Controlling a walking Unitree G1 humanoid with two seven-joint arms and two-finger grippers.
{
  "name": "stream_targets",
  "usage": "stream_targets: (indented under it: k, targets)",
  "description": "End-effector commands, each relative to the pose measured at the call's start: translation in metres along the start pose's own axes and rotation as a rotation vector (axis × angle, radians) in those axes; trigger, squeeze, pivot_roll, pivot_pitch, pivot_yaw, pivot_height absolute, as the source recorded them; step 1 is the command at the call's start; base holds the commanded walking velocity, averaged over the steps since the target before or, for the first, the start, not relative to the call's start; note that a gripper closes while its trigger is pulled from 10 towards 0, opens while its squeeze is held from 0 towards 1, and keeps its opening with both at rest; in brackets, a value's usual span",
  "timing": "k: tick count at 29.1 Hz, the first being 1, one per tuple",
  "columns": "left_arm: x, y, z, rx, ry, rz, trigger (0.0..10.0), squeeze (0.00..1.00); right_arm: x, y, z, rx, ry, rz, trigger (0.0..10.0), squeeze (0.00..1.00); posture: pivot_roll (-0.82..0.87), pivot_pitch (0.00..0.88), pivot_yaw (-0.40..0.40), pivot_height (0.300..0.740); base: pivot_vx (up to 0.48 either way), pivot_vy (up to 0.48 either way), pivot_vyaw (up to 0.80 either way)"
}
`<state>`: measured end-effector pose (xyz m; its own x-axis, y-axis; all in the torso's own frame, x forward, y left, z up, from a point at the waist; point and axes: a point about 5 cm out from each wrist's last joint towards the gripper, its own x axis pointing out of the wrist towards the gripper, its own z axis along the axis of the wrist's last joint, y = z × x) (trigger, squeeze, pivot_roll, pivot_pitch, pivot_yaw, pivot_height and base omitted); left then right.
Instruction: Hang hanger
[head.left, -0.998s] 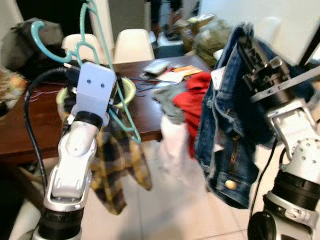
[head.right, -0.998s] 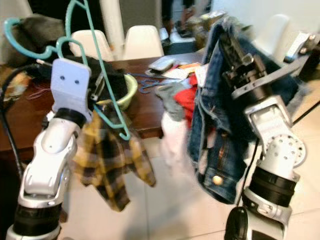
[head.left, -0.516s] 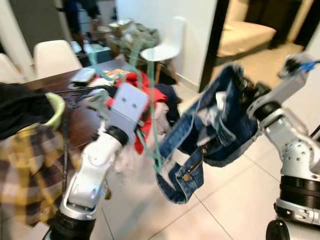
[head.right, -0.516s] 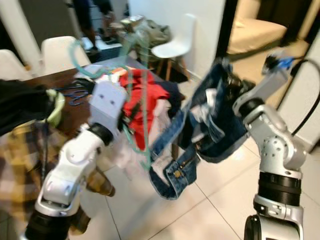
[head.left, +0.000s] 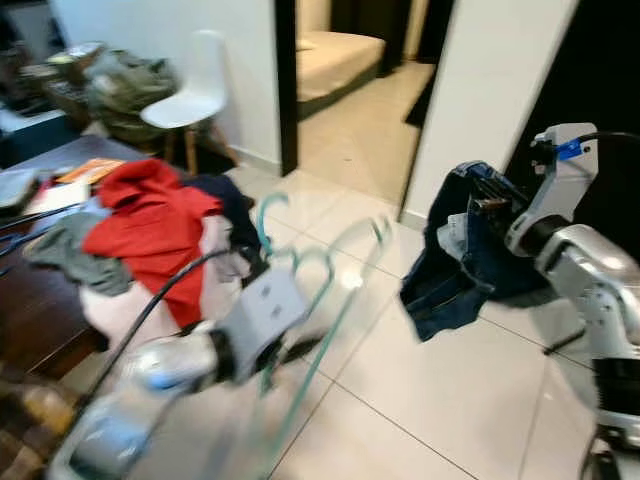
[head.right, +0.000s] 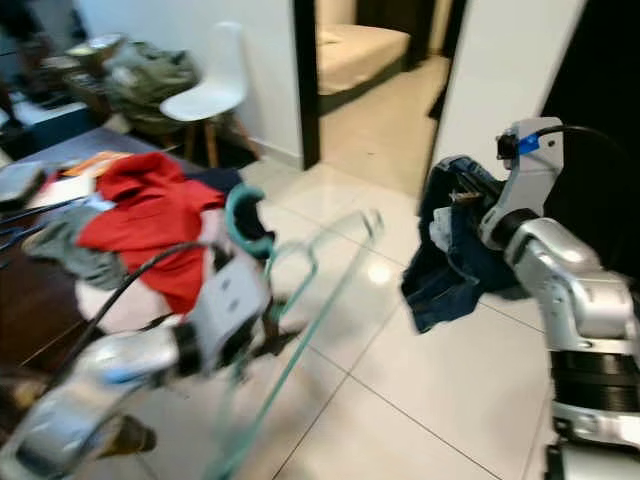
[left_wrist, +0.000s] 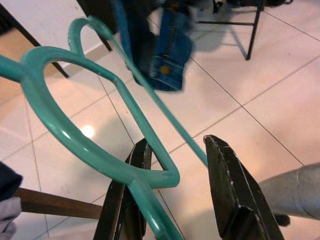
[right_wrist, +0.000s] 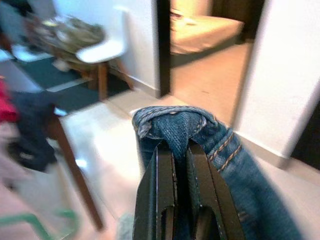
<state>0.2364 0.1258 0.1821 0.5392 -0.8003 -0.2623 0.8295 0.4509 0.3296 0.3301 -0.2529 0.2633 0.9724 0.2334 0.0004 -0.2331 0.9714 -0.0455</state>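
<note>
The left gripper has its jaws open with the teal hanger resting around one finger at the bend below its hook, holding it low over the tiled floor. The right gripper pinches a folded edge of the denim jeans, held high. This looks like the carrying step; next comes bringing the hanger's end to the jeans.

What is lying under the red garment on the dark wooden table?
Under the red garment a grey cloth and a pale pink-white cloth stick out over the dark wooden table edge. Anything deeper in the heap is covered.
</note>
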Motion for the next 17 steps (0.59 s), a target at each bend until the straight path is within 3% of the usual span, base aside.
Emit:
stream_targets:
  k: [1,4,5,9,17]
  targets:
    - [-0.005,-0.001,0.007,0.009,-0.025,-0.041,10.0,0.00,0.000,0.000,0.007,-0.008,-0.038,0.020,10.0,0.00,-0.03,0.000,-0.015,0.740,0.000,0.000,-0.64]
    - [-0.014,-0.002,0.011,-0.013,-0.050,-0.095,10.0,0.00,0.000,-0.004,0.011,0.018,-0.055,0.027,10.0,0.00,-0.03,0.000,-0.021,0.740,0.000,0.000,-0.21]
    - [-0.024,-0.002,0.020,-0.009,-0.097,-0.135,10.0,0.00,-0.001,0.000,0.014,0.048,-0.070,0.106,10.0,0.00,-0.03,0.000,-0.027,0.740,0.000,0.000,0.00]
    - [-0.032,0.003,0.026,0.015,-0.134,-0.142,10.0,0.00,-0.005,0.009,0.017,0.051,-0.073,0.227,10.0,0.00,-0.03,0.000,-0.032,0.740,0.000,0.000,0.00]
    - [-0.028,0.002,0.026,0.033,-0.157,-0.162,10.0,0.00,-0.010,0.027,0.019,-0.001,-0.046,0.418,10.0,0.00,-0.04,0.000,-0.034,0.740,0.000,0.000,0.00]
